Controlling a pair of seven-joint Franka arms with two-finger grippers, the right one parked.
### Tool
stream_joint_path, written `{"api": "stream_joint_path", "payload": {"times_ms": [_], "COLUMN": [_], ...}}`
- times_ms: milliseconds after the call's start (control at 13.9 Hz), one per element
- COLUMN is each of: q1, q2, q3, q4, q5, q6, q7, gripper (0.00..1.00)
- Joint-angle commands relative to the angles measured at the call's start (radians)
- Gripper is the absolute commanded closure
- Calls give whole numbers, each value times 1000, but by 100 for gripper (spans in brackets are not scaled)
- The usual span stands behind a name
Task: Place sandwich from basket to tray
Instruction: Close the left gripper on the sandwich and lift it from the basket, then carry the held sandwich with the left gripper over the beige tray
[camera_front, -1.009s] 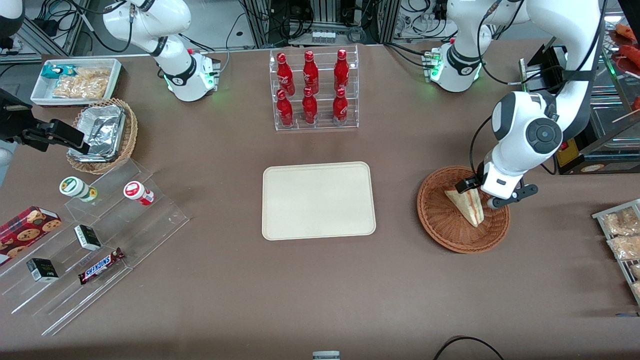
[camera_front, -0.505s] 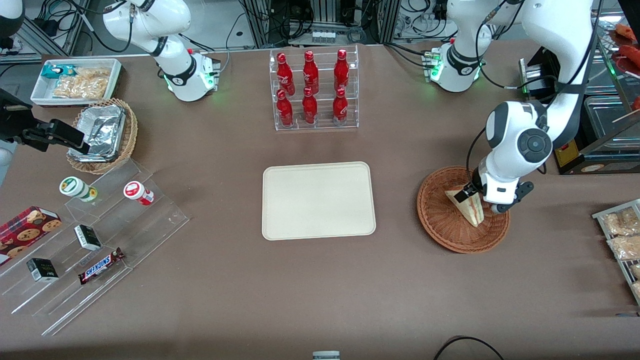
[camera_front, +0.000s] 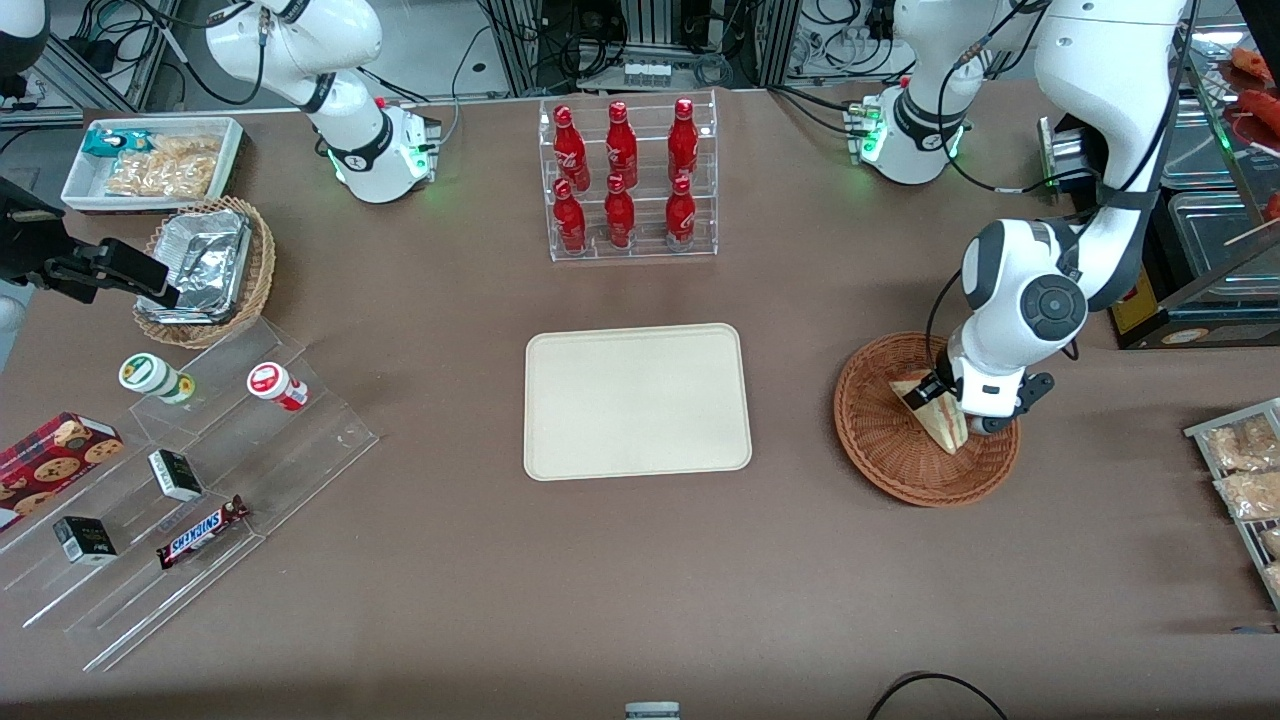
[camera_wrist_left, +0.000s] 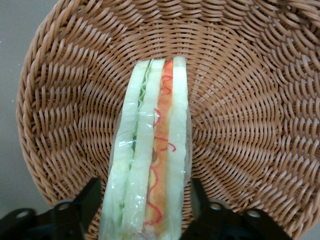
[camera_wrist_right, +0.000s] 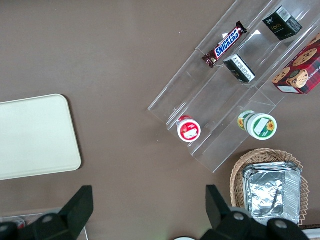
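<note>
Sandwich (camera_wrist_left: 150, 165): pale white bread, green and orange-red filling stripes, thin red squiggle along the cut edge. Basket (camera_front: 880, 455): reddish-brown woven wicker. Tray (camera_front: 636, 400): plain cream-beige. Gripper (camera_front: 945, 405), down in the basket: black fingers (camera_wrist_left: 85, 202) on a white arm. Table (camera_front: 620, 580): dull brown. Bottles (camera_front: 620, 175): glossy red, in a clear rack.

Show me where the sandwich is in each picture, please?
Front view: the sandwich lies in the basket, toward the working arm's end of the table, with the gripper down at it.
Left wrist view: the sandwich stands between the gripper's open fingers.
Right wrist view: not in it.
Shared landmark: the basket.
</note>
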Motion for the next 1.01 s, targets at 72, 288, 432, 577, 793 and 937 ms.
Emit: {"api": "stream_joint_path", "payload": {"times_ms": [72, 288, 432, 577, 793, 937], "q1": [7, 7, 4, -4, -33, -82], "q2": [-12, -53, -84, -98, -89, -87], "q3": [-5, -5, -6, -14, -44, -57], "q4": [10, 38, 100, 185, 286, 297], "q5": [1, -1, -1, 4, 5, 5], "q6": [0, -58, -186, -361, -497, -500], "q7": [17, 49, 49, 57, 56, 56], "gripper": [90, 91, 91, 92, 92, 92]}}
